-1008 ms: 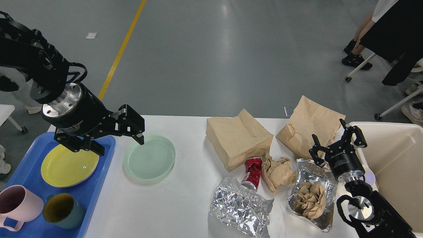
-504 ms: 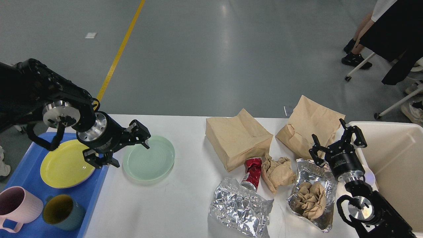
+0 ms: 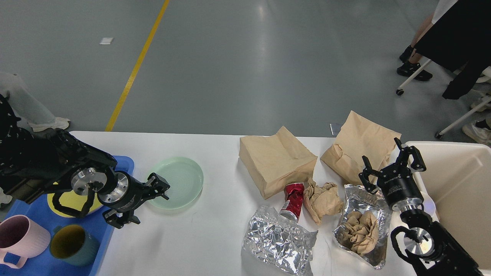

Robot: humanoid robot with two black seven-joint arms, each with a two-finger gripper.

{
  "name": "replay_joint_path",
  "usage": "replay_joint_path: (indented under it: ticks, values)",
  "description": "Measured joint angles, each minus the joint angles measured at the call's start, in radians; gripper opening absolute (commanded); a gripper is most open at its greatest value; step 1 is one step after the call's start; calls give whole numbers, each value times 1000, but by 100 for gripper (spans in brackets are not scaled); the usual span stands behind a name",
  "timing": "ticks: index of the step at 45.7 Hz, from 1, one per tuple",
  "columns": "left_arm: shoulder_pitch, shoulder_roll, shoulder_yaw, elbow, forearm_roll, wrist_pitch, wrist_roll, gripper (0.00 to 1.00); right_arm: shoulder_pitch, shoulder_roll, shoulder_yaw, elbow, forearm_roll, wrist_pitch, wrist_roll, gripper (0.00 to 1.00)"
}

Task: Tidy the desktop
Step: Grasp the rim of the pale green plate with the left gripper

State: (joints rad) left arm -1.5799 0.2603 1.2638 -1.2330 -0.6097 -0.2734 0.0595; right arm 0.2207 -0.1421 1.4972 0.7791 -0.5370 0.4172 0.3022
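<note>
The white worktop [image 3: 199, 237] fills the near half of our view, its far edge running left to right; on its left part lies a pale green plate [image 3: 178, 182], flat, just right of the blue tray [image 3: 34, 264]; our left gripper [image 3: 144, 202] hangs low at the plate's near-left rim, fingers spread wide and holding nothing; the tray carries a yellow plate [image 3: 67, 203], a pink mug [image 3: 19, 239] and a teal cup [image 3: 73, 245]; to the right lie two brown paper bags [image 3: 276, 159], a crushed red can [image 3: 293, 201], crumpled paper [image 3: 322, 199] and foil wrappers [image 3: 278, 239]; our right gripper [image 3: 391, 165] hovers beside the cream bin [image 3: 460, 180], fingers parted, empty.
</note>
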Motion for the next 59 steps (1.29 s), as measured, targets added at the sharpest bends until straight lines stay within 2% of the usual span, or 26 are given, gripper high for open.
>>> replay_joint_path:
  ticks: [5,9,16,23,29,36,45,51,59]
  values:
    - [89,6,-60,48,-2,163,12,94,0,0,0,0,0,0,0,100]
    - [168,11,-137,101,-2,238,37,96,0,0,0,0,0,0,0,100]
    - [246,15,-229,164,7,253,51,96,0,0,0,0,0,0,0,100]
    - [280,17,-248,245,49,261,49,95,0,0,0,0,0,0,0,100]
    - [319,14,-277,286,59,263,48,85,0,1,0,0,0,0,0,100]
    - [367,8,-328,321,62,264,48,62,0,1,0,-1,0,0,0,100]
    - [378,0,-337,331,66,264,48,42,0,1,0,-1,0,0,0,100]
    - [377,1,-337,348,66,264,51,34,0,1,0,-1,0,0,0,100]
    - [387,-2,-339,363,63,263,52,33,0,1,0,-1,0,0,0,100]
